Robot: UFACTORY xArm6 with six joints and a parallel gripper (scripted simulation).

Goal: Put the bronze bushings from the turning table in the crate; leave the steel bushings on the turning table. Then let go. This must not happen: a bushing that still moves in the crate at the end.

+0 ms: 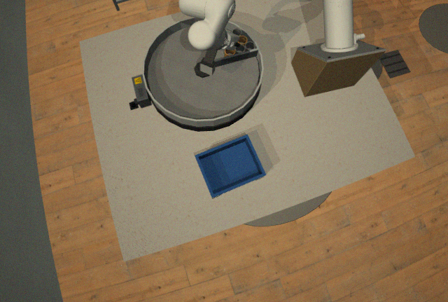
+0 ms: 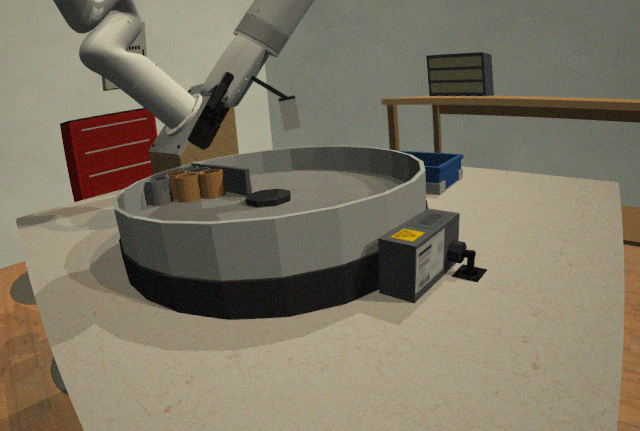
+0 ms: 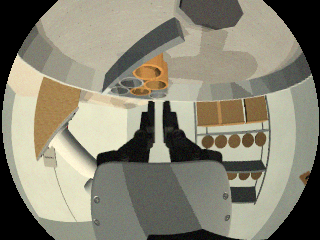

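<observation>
The turning table (image 1: 180,99) (image 2: 248,250) (image 3: 75,30) holds a close cluster of bushings beside its dark divider (image 1: 239,59) (image 2: 236,179) (image 3: 142,48). Three bronze bushings (image 1: 229,52) (image 2: 187,187) (image 3: 161,64) stand upright, touching or nearly touching several grey steel bushings (image 1: 250,45) (image 2: 157,192). The arm partly covers the cluster in the top view. The blue crate (image 1: 239,185) (image 2: 439,171) is empty. My gripper (image 2: 200,143) (image 3: 158,109) is tilted above the turning table's rim near the cluster. Its fingers are nearly together, a narrow gap with nothing in it.
A dark hub (image 1: 201,71) (image 2: 267,197) (image 3: 212,12) sits at the turning table's centre. A grey drive box (image 1: 141,92) (image 2: 418,255) is beside its wall. The arm's wooden base block (image 1: 336,74) stands on the same table top (image 1: 162,197).
</observation>
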